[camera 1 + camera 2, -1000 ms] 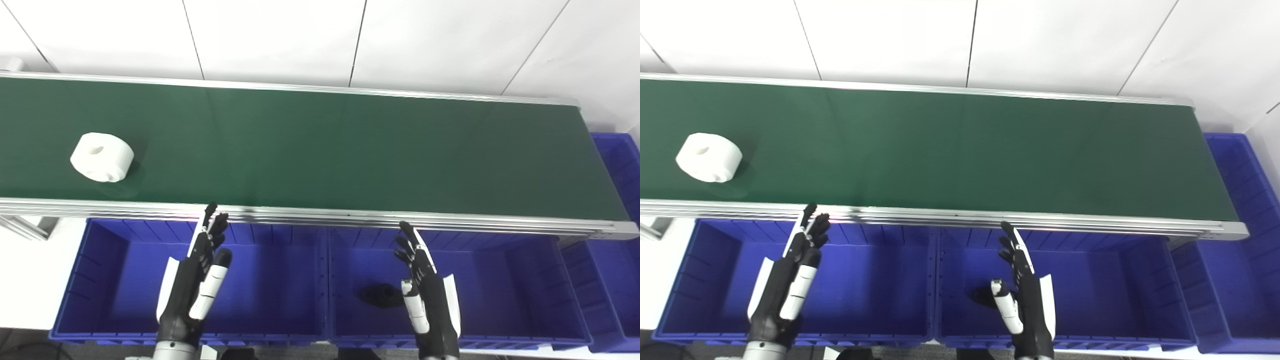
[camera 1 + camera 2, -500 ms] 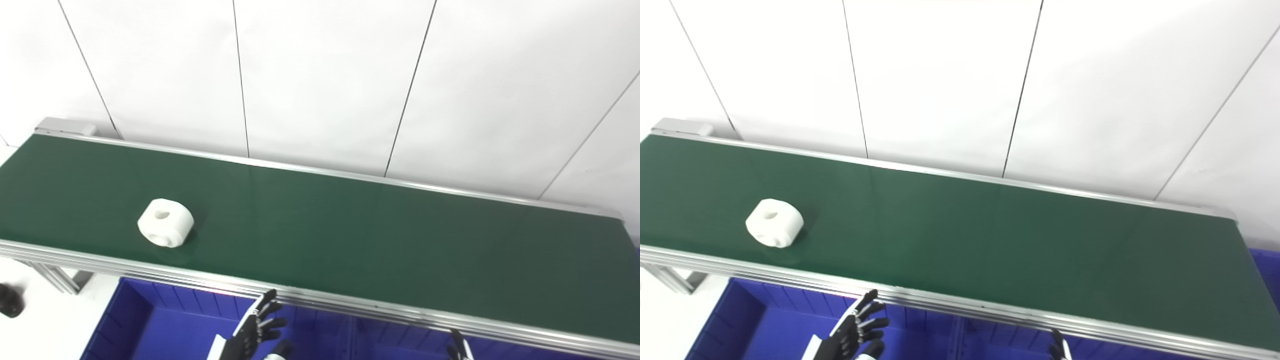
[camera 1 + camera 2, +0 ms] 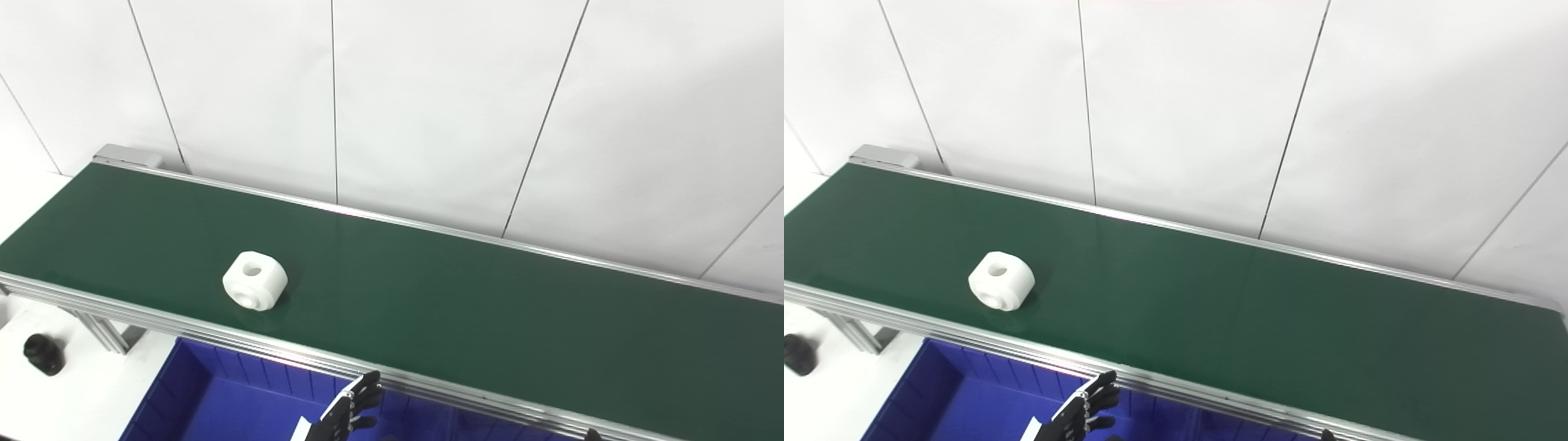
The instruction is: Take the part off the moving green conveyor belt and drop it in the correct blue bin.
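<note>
A small black cylindrical object (image 3: pixel 43 354) sits on the white surface at far left. The white, rounded plastic part with a centre hole (image 3: pixel 255 289) lies on the green conveyor belt (image 3: pixel 465 306), near its front rail. Below, over the blue plastic bin (image 3: pixel 226 404), the left hand (image 3: pixel 343 416) hovers empty, fingers spread. Only a fingertip of the right hand (image 3: pixel 591 435) shows; I cannot tell its state.

White panelled wall (image 3: pixel 429 92) with thin dark seams.

Left hand (image 3: pixel 343 416) cut off at bottom edge, right hand (image 3: pixel 1326 435) only a fingertip, blue bin (image 3: pixel 208 398) mostly cropped
</note>
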`<state>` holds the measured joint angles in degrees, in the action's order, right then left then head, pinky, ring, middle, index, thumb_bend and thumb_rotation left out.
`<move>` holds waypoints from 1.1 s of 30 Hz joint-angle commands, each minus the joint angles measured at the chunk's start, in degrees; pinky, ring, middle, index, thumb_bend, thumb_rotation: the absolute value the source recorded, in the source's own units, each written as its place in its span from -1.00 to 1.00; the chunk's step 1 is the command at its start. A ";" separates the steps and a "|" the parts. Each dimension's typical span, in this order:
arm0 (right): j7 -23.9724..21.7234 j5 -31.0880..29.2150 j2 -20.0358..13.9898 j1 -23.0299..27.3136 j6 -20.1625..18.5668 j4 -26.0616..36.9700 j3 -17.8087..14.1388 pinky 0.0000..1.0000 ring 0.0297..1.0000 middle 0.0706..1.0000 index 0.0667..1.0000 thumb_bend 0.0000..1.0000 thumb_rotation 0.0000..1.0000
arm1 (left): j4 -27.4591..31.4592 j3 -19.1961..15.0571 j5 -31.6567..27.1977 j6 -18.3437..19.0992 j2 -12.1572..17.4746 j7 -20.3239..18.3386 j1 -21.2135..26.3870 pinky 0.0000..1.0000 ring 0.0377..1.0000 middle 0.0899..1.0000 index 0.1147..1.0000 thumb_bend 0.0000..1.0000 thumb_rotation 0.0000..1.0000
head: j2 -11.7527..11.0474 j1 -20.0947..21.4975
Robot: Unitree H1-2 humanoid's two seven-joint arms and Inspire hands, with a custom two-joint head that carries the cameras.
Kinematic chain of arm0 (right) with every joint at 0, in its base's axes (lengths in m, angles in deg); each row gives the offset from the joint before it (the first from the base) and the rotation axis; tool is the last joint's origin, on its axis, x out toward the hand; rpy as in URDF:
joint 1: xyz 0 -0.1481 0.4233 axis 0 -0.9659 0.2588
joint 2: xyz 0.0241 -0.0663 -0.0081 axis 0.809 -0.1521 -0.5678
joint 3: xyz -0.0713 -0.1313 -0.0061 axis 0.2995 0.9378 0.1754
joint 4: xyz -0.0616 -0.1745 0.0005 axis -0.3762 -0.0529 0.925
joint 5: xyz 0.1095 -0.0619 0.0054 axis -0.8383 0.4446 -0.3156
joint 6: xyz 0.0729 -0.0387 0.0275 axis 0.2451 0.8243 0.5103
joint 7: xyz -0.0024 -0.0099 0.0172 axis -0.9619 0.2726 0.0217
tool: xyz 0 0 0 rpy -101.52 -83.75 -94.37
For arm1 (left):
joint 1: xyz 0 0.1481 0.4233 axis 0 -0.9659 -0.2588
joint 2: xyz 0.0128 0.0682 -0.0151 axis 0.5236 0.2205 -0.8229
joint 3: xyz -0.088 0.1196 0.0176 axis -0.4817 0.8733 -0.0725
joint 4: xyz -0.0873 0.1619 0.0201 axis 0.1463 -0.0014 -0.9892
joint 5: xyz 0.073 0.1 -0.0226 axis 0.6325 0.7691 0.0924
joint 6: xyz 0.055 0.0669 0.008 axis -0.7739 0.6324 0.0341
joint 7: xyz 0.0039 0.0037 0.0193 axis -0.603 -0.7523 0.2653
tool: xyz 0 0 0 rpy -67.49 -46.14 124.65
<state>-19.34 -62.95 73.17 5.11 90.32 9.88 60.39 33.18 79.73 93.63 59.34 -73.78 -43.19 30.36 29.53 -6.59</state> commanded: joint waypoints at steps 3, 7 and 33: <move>-0.67 0.15 -0.22 -0.41 1.92 1.45 -0.05 1.00 0.98 1.00 0.99 0.28 1.00 | 9.33 0.34 5.60 -1.60 3.36 -1.78 1.50 0.32 0.57 0.62 0.61 0.32 0.04 | 1.73 0.36; -1.34 0.24 -0.02 -0.35 1.29 1.80 0.29 1.00 0.97 1.00 0.98 0.28 1.00 | 15.66 -1.63 10.85 1.45 10.25 -6.72 7.81 0.20 0.53 0.59 0.59 0.55 0.12 | 3.22 0.71; -1.39 2.25 1.87 -0.37 0.79 3.56 1.90 0.91 0.89 0.96 0.93 0.35 1.00 | -17.70 -2.01 34.56 -7.50 32.63 -10.28 44.14 0.57 0.63 0.61 0.59 0.92 -0.29 | 5.44 4.01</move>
<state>-20.56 -60.69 74.82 5.44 90.19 11.04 62.11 16.52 77.80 127.07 52.48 -43.06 -55.06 71.91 34.98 -2.55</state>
